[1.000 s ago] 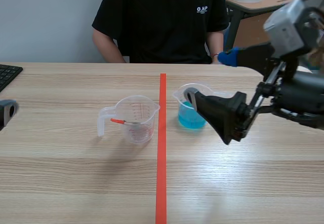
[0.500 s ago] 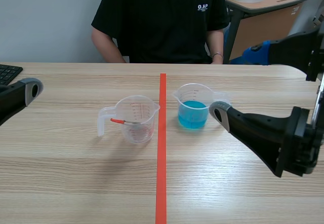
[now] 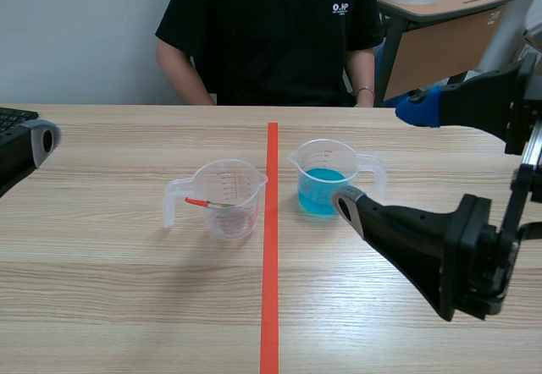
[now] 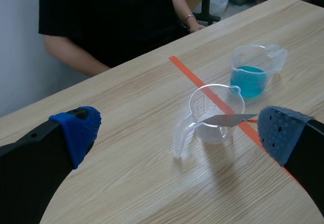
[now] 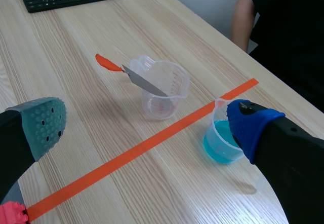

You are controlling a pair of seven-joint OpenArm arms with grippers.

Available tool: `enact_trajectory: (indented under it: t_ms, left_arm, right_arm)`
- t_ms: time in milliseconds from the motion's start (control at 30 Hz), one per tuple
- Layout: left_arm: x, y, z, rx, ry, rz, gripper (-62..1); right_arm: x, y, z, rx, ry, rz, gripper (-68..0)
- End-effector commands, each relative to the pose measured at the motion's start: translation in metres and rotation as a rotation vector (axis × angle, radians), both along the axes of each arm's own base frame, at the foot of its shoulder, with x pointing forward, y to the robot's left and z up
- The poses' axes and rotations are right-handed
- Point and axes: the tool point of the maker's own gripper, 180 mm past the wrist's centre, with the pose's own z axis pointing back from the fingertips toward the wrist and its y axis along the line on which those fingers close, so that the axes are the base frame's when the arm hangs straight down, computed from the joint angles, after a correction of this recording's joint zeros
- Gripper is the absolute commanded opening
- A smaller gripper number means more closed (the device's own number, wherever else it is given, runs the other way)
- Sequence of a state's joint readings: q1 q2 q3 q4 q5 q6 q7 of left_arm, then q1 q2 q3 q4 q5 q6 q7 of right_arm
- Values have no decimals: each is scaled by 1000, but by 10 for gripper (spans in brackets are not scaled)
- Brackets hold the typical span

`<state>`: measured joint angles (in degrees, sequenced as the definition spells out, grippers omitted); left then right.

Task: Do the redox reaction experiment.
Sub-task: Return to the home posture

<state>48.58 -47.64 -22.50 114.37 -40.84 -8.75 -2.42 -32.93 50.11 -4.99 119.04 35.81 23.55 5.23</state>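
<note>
Wooden surface [image 3: 127, 289], person [image 3: 271, 35] seated across. Your right end effector [image 3: 381, 156] is spread wide and empty, its lower finger [image 3: 349, 202] at 4 o'clock of the blue beaker [image 3: 322, 189]. Your left end effector [image 4: 177, 132], equally wide and empty, hangs well off at 9 o'clock. Past the tape [image 3: 269, 264], at the blue beaker's 9 o'clock, the clear beaker [image 3: 227, 222] holds a blade [image 3: 207, 204]. Nothing looks mixed yet: you likely have the whole reaction left.

One clear cup [image 3: 227, 203] holds spatula [image 3: 206, 204], beside blue-filled cup [image 3: 323, 186].
</note>
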Motion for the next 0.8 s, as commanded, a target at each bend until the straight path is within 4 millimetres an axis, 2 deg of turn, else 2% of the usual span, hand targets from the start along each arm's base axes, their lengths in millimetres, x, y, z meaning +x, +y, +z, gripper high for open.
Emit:
enact_trajectory:
  t_ms: [0,567,767]
  left_arm:
    - [0,-3,7,-25,-25,-2,14]
    - [0,-3,7,-24,-25,-4,14]
    - [-5,-12,6,-32,-11,-58,14]
  right_arm:
    - [4,-1,6,-1,-23,3,4]
    - [4,-2,4,-11,-16,2,4]
    - [4,-2,1,-23,-7,0,4]
